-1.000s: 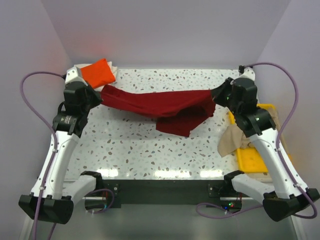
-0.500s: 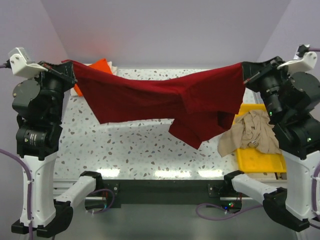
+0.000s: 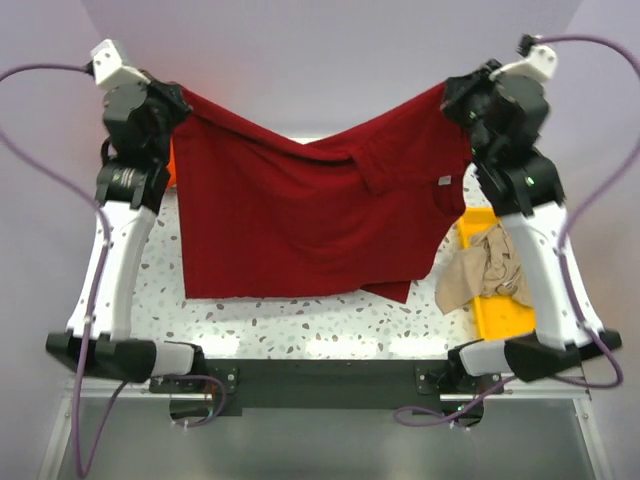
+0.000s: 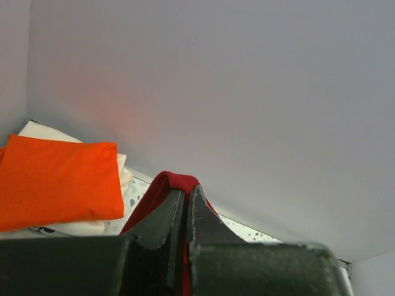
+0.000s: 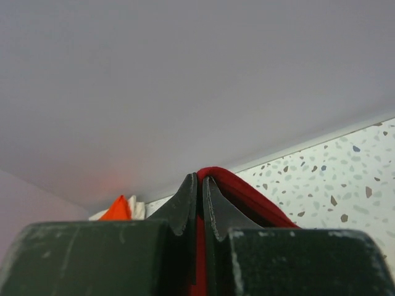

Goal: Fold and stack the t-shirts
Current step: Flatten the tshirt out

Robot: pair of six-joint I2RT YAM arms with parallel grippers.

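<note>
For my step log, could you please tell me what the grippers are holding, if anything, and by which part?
Both grip the dark red cloth t-shirt: left gripper and right gripper pinch opposite upper corners.

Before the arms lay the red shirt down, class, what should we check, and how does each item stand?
1. The left pincer grips the red shirt: ok.
2. The right pincer grips it: ok.
3. Cloth hangs smooth: not ok, a flap is doubled near the right pincer.
4. The hem clears the table: cannot tell.
5. The orange shirt is folded, aside: ok.
6. The tan shirt is aside: ok, on the tray.
</note>
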